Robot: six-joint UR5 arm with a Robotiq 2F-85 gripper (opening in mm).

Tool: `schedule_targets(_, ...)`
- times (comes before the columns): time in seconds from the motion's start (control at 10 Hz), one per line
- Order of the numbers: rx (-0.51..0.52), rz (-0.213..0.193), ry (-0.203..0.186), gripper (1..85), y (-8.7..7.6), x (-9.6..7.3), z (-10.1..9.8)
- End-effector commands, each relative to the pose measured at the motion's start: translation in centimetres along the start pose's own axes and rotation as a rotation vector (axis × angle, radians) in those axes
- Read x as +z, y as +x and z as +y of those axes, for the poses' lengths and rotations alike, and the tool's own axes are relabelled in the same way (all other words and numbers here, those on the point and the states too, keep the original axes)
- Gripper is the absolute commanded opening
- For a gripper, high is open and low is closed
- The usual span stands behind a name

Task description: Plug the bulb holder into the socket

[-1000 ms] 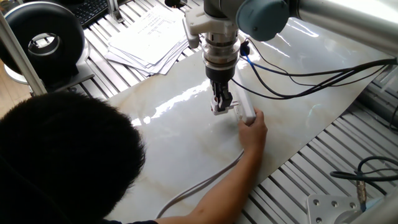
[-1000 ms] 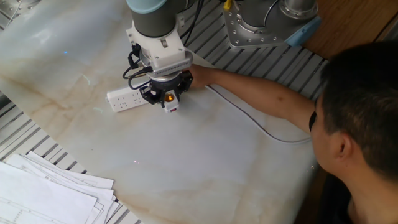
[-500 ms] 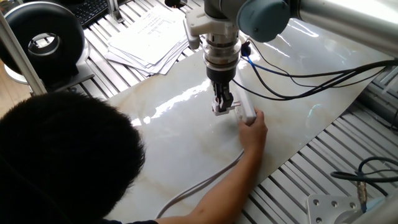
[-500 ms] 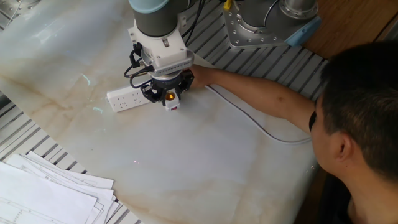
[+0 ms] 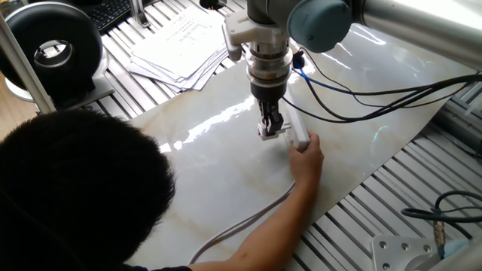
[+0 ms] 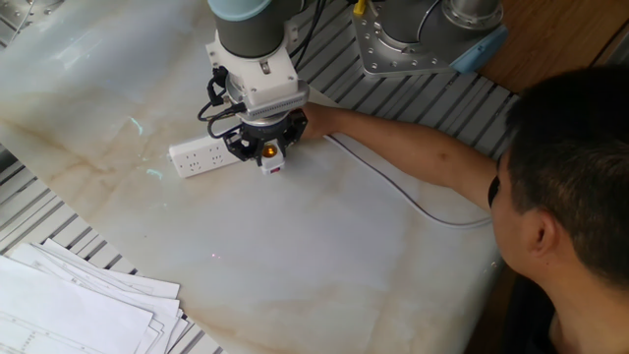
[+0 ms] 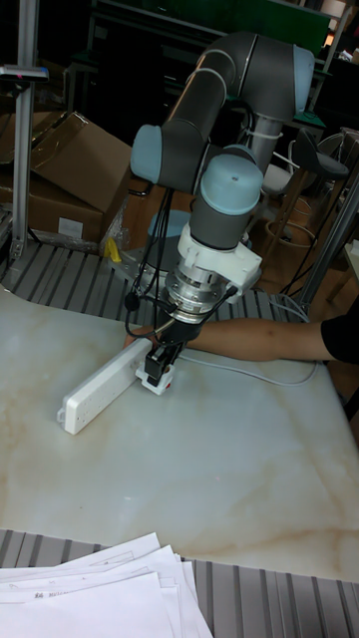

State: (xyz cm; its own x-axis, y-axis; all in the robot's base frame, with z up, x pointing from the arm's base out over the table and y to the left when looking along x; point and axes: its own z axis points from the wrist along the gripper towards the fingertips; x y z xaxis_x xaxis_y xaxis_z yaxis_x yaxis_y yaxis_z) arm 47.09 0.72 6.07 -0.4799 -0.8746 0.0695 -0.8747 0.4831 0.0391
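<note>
The socket (image 7: 98, 385) is a long white power strip standing on its long side edge on the marble sheet; it also shows as the socket (image 6: 200, 155) and, mostly hidden by the arm, the socket (image 5: 298, 132). A person's hand (image 5: 306, 156) holds its cable end. My gripper (image 7: 158, 367) points down, shut on the small white bulb holder (image 7: 154, 378). The bulb holder (image 6: 268, 154) shows an orange opening between the fingers. It hangs low at the strip's hand-held end, by its long edge. Whether it touches the strip I cannot tell. In the one fixed view the gripper (image 5: 269, 129) hides most of the holder.
The person's forearm (image 6: 413, 147) reaches across the sheet from the right, with a grey cable (image 6: 423, 206) trailing beside it. A head (image 5: 75, 188) blocks the near left of the one fixed view. Paper stacks (image 6: 69, 305) lie at the table's edge. Robot cables (image 5: 361, 94) hang to the right.
The gripper with the bulb holder has hardly moved. The hand and the socket have stayed put.
</note>
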Motion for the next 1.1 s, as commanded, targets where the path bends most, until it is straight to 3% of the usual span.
schedule_targets(0.0, 0.004, -0.001, 0.000, 1.3, 0.2, -0.2, 0.0)
schedule_targets(1.0, -0.063, -0.015, 0.015, 1.3, 1.7, -0.2, 0.1)
